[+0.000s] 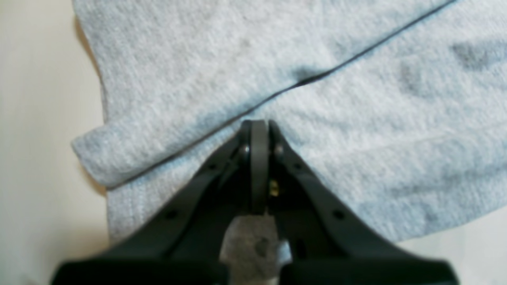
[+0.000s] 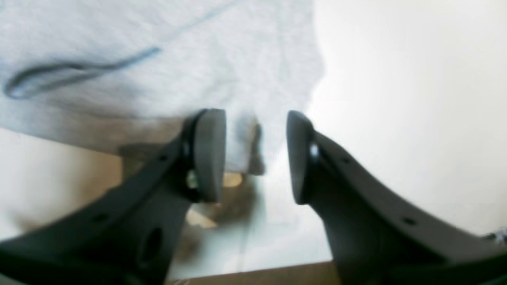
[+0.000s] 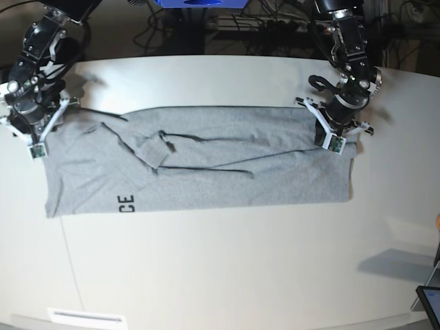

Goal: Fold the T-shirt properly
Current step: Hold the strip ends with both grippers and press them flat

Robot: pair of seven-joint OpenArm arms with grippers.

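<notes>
On the white tabletop (image 3: 227,261) the T-shirt (image 3: 206,172) lies spread lengthwise; the left gripper (image 1: 259,130) is pressed together against its folded edge, the right gripper (image 2: 255,154) spread at the opposite end.

A: Room around the right gripper (image 3: 36,141)?
B: Bare table (image 3: 227,268) outboard and in front of it. Inboard, only the T-shirt (image 3: 206,172), lying low.
A: Left gripper (image 3: 335,139)?
B: Sits on the cloth; bare table outboard, cables (image 3: 275,27) far behind it.
</notes>
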